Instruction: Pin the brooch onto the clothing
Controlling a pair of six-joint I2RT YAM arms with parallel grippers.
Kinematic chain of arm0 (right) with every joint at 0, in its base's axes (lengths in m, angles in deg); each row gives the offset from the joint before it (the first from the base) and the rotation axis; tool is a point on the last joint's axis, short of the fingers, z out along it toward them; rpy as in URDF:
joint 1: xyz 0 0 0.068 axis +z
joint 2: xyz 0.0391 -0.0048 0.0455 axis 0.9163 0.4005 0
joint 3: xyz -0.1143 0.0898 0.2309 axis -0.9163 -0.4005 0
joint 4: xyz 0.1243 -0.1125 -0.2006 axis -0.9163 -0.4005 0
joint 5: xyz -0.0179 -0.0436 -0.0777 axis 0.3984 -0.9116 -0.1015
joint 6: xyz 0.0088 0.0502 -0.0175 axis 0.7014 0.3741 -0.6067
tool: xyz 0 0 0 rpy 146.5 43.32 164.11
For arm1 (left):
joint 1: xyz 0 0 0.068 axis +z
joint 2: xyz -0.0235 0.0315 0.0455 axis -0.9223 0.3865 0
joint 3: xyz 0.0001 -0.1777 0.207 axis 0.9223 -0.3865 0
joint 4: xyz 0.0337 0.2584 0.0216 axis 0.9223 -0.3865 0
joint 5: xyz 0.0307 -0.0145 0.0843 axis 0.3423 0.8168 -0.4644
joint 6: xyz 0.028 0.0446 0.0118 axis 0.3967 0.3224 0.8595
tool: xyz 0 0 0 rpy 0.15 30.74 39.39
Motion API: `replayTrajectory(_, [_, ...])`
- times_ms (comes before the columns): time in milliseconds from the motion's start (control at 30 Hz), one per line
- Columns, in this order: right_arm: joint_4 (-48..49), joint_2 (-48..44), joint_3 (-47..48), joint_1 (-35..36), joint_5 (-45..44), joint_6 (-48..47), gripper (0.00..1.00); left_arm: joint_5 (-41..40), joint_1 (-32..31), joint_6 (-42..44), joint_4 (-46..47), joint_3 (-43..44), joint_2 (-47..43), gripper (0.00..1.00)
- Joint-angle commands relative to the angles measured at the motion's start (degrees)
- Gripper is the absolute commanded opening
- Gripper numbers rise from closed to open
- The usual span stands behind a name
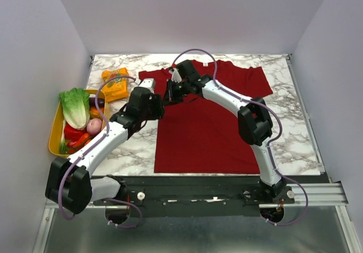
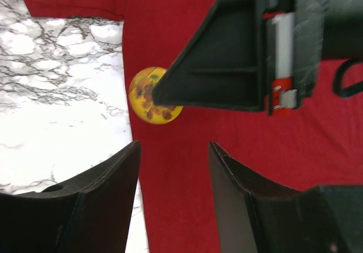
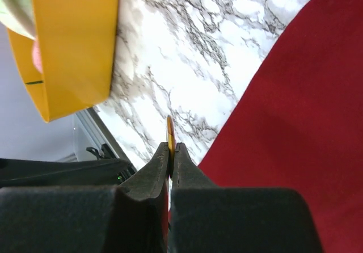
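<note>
Right wrist: brooch (image 3: pixel 169 129) pinched edge-on

Your right gripper (image 3: pixel 171 151) clamps the brooch by its rim over the clothing's (image 3: pixel 295 122) side edge, leaving its face clear. Your left gripper (image 2: pixel 173 148) hovers over the clothing too, jaws wide, probably ready to steady it.

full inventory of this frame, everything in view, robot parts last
T-shirt: 1, dark red, flat on the table centre
brooch: 1, yellow, at the shirt's side edge, pinched by the right end effector
snack packet: 1, orange, far left, beside the sleeve
tray: 1, yellow, table's left edge
lettuce: 1, green, in the tray
red vegetables: count unclear, in the tray
table: 1, white marble
left end effector: 1, black, open, empty, facing the brooch
right end effector: 1, black, shut on the brooch
</note>
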Motion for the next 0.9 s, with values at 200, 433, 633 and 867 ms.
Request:
replayTrajectory(200, [-2.3, -5.8, -4.8, -0.6, -2.1, -1.8, 0.01, -18.6, -10.3, 7.4, -4.9, 4.9, 3.7, 0.61])
replayTrajectory(433, [-1.3, -7.4, -6.5, -0.7, -0.4, -0.9, 0.01, -21.2, -12.4, 8.8, -4.8, 8.1, 7.7, 0.61])
replayTrajectory(633, [-0.1, -8.6, -7.5, -0.6, 0.4, -0.4, 0.01, -19.8, -13.5, 9.8, -4.3, 9.4, 10.9, 0.60])
replayTrajectory(867, [0.4, -9.3, -8.1, -0.6, 1.8, -0.4, 0.02, -22.2, -14.4, 10.3, -3.8, 10.2, 12.7, 0.57])
